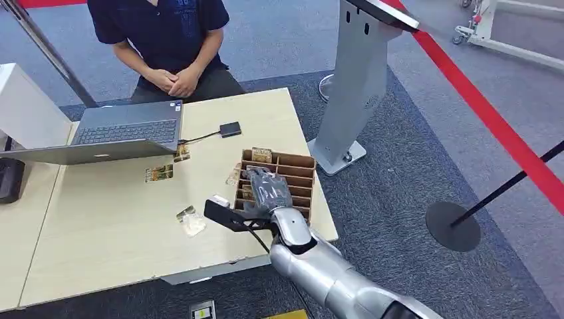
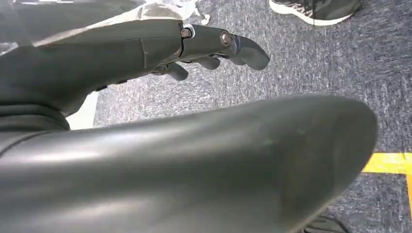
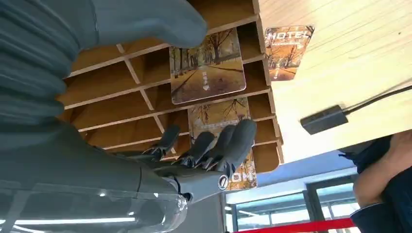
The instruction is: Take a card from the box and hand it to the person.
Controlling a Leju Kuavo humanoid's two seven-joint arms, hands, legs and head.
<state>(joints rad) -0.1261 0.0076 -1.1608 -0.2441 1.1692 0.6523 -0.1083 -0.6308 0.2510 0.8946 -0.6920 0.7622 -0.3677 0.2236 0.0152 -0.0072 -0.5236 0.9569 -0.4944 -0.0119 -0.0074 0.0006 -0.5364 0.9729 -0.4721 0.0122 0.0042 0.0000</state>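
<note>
Over the slotted wooden box [image 1: 287,174] at the worktop's [image 1: 100,232] right edge, the right hand [image 1: 267,191] is poised with its fingers [image 3: 228,145] reaching down among the compartments. From the right wrist view, the fingertips lie against or just above a card [image 3: 221,121] standing in a slot; a second card [image 3: 206,65] sits in a neighbouring compartment, apart from the hand. The fingers are spread, not closed, and no card is seen pinched, so the hand is judged to hold nothing yet.

Several loose cards [image 1: 159,173] lie on the worktop between the box and a laptop [image 1: 106,136]. The person [image 1: 166,46] sits at the far side with hands clasped, not reaching.

The left hand [image 2: 214,46] hangs over carpeted floor, fingers loosely extended, holding nothing.

Assessment: the task is at an early stage. The reach to the box is made; gripping a card, lifting it free and presenting it to the person all remain.
</note>
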